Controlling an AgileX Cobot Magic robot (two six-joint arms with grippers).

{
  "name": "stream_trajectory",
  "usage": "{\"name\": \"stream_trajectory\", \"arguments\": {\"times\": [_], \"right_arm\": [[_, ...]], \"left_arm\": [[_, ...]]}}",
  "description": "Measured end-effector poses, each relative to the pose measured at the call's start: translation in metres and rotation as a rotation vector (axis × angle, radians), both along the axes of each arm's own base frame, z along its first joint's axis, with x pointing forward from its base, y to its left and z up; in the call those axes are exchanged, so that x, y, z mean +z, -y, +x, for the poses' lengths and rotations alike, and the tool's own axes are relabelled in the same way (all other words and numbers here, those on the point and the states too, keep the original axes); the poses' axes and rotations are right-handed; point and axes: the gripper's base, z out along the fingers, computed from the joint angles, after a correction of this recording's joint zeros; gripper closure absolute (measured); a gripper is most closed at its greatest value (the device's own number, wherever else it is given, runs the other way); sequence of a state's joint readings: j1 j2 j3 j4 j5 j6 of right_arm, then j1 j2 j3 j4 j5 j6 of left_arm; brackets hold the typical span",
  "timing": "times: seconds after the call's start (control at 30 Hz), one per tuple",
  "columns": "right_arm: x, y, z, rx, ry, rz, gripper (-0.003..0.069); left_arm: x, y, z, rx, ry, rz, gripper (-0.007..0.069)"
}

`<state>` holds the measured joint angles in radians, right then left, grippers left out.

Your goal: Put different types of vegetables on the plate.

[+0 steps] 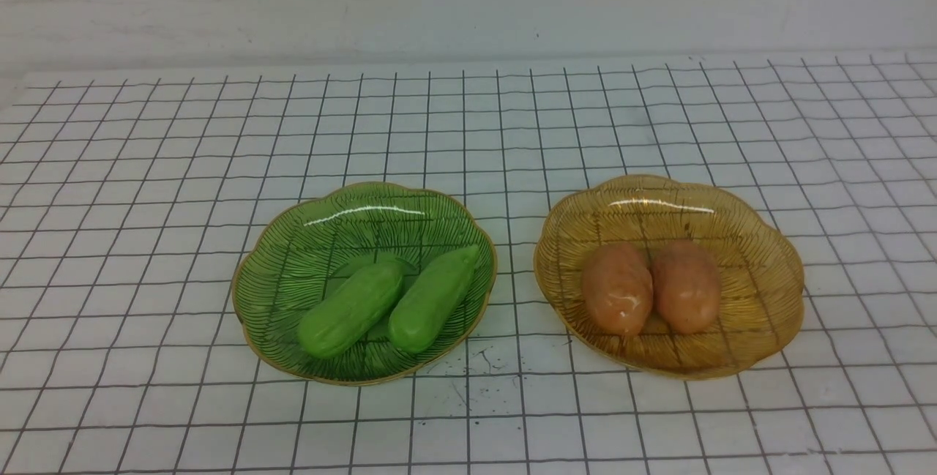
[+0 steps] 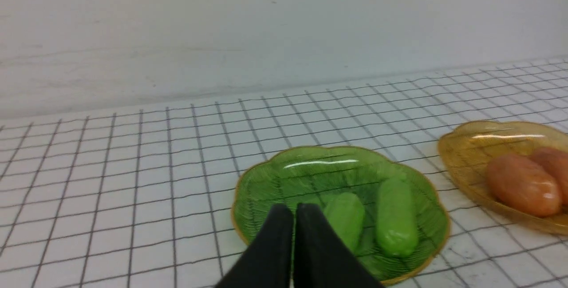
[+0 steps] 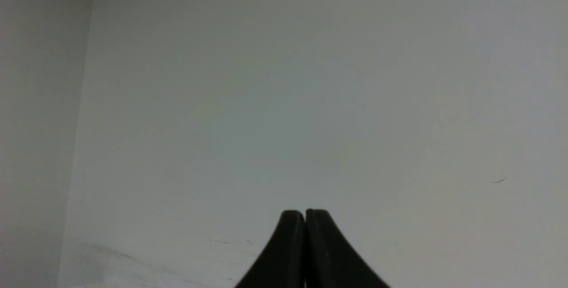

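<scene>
Front view: white table (image 1: 146,167) ruled with a dark grid, pale wall behind. Left, a green plate (image 1: 293,255) holding two cucumbers: left cucumber (image 1: 350,309) and right cucumber (image 1: 432,299), side by side, slanted, close together, perhaps touching near the middle. Right, an amber plate (image 1: 761,270) holding two potatoes: left potato (image 1: 616,288) and right potato (image 1: 686,286), pressed against each other. Plates apart, a strip of grid between. No arm in sight here.

Left wrist view: left gripper (image 2: 293,210) with black jaws clenched together, nothing between them, tips showing against the inside of the green plate. Both cucumbers (image 2: 346,217) (image 2: 395,217) lying in that plate, just beside the jaws. Amber plate (image 2: 461,146) off to one side, cut by the frame edge, one potato (image 2: 522,185) whole, the other (image 2: 552,163) partly out of frame.

Right wrist view: right gripper (image 3: 305,213) with jaws clenched, empty, facing only a plain grey-white wall (image 3: 284,101). No plate or vegetable visible.
</scene>
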<state>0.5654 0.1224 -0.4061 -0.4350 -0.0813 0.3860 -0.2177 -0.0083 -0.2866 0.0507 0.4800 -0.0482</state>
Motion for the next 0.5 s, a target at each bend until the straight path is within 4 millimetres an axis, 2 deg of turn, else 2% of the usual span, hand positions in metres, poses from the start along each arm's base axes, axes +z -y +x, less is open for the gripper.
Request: {"name": "stream_trajectory", "arguments": {"times": [0.13, 0.23, 0.5], "right_arm": [[0.000, 0.000, 0.000, 0.000, 0.003, -0.001, 0.0673], [0.000, 0.000, 0.000, 0.000, 0.003, -0.001, 0.0673], [0.000, 0.000, 0.000, 0.000, 0.003, -0.001, 0.0673]], "left_arm": [[-0.052, -0.001, 0.017, 0.091, -0.058, 0.012, 0.0632], [-0.079, -0.002, 0.022, 0.130, -0.098, 0.016, 0.0632], [-0.093, -0.003, 0.021, 0.140, -0.204, 0.028, 0.0632]]}}
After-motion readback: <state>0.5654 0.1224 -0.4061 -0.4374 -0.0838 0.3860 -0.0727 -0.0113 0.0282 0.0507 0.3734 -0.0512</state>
